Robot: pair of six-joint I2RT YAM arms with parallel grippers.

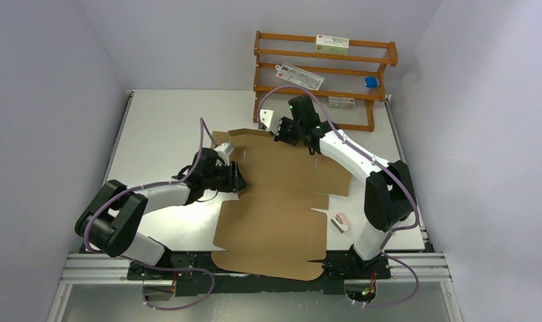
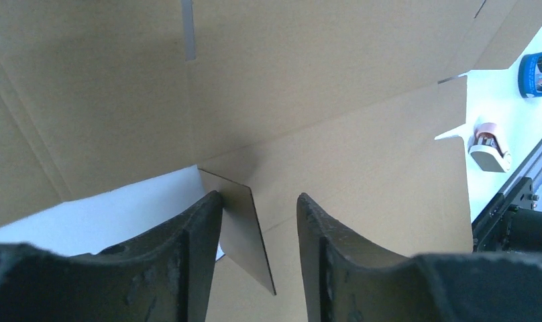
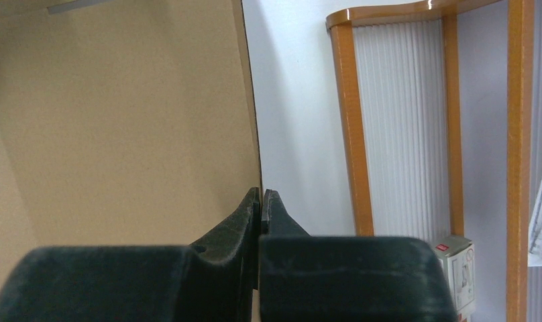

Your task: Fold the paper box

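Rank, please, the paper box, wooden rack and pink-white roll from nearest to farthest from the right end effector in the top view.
1. Paper box: clamped in the right end effector.
2. Wooden rack: just behind it.
3. Pink-white roll: near right.

Near flap of paper box covers pt of rail; carton print too small.

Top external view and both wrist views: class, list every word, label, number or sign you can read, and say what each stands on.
No text can be read in any view.
On the white-green carton, top shelf of the wooden rack: print too small.
On the flat packet: print blurred.
On the blue item: label blurred.
On the paper box: no print visible.
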